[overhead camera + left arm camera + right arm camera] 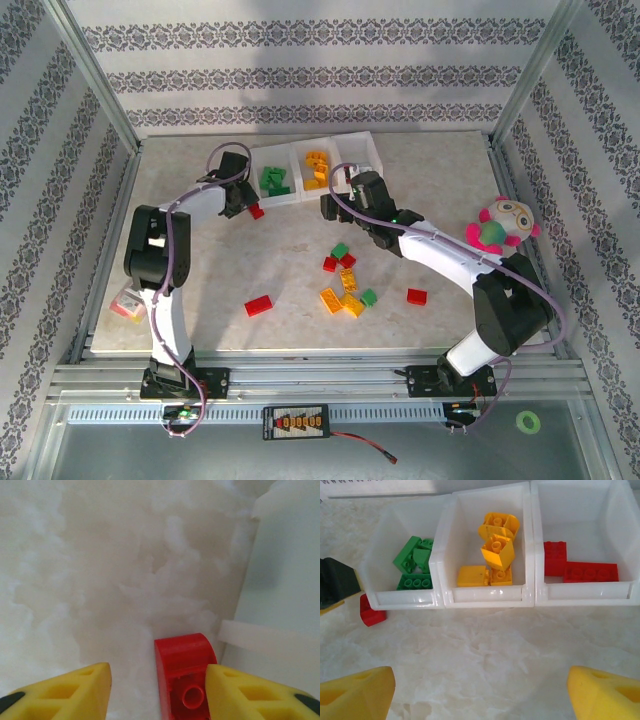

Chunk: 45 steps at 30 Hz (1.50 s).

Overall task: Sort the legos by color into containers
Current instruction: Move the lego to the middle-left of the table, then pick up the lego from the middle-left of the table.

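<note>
Three joined white containers stand at the back of the table. In the right wrist view they hold green legos on the left, yellow-orange ones in the middle and red ones on the right. A red brick lies on the table by the left bin's front corner. My left gripper is still above this brick: the right finger overlaps it in view, the left finger stands off with a gap. My right gripper hovers open over bare table in front of the bins.
Loose legos lie mid-table: a red one, another red, and a cluster of green, red and orange. A pink-and-green plush toy sits at the right. A small box rests at the left edge.
</note>
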Each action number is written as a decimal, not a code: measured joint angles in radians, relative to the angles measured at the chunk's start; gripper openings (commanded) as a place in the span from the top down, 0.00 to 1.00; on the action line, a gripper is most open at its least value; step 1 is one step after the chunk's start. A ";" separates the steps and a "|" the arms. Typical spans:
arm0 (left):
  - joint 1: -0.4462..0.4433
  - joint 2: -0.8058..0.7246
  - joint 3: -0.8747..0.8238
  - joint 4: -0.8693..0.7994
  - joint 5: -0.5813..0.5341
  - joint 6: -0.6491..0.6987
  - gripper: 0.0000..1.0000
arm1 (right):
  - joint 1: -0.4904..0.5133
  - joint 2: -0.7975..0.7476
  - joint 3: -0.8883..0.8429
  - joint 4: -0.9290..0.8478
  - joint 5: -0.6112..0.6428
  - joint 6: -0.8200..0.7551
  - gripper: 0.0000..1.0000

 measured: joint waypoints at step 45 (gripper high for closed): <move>0.026 -0.154 -0.159 -0.038 0.044 0.445 0.03 | 0.000 0.005 -0.032 0.019 -0.014 0.053 0.11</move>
